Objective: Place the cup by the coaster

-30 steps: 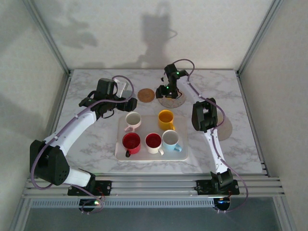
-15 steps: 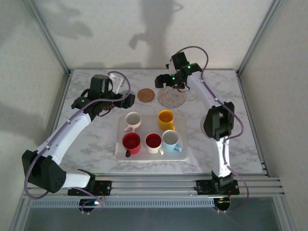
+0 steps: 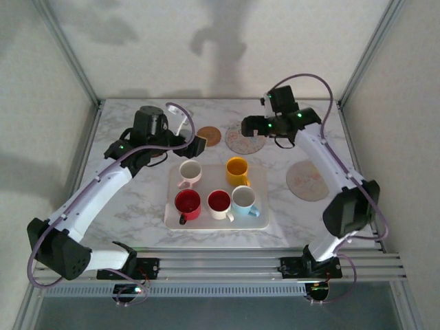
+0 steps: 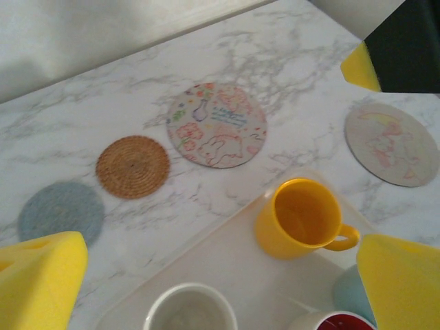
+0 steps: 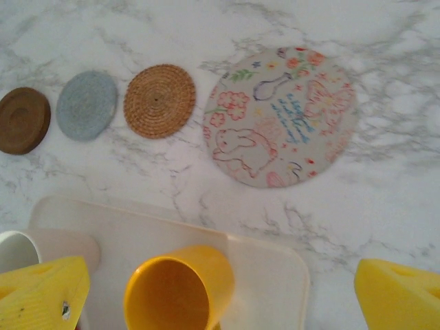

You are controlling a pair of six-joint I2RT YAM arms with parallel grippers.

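Several cups stand on a white tray (image 3: 213,181): a white one (image 3: 190,172), a yellow one (image 3: 237,169), a red one (image 3: 187,204), a red-lined white one (image 3: 219,203) and a light blue one (image 3: 244,201). Behind the tray lie a woven coaster (image 3: 208,135) and a patterned coaster (image 3: 245,140). My left gripper (image 3: 197,145) hovers open over the tray's back edge, with nothing between its yellow fingers (image 4: 41,282). My right gripper (image 3: 251,127) hangs open above the patterned coaster (image 5: 280,115), with the yellow cup (image 5: 179,289) below it.
A second patterned coaster (image 3: 308,180) lies right of the tray. A grey-blue coaster (image 5: 87,105) and a dark brown one (image 5: 24,119) sit left of the woven coaster (image 5: 159,100). Metal frame posts and walls close in the marble table.
My right gripper has opened wide and drawn up and to the right, away from the patterned coaster; its arm swung right, uncovering the second patterned coaster. My left gripper has shifted right toward the tray.
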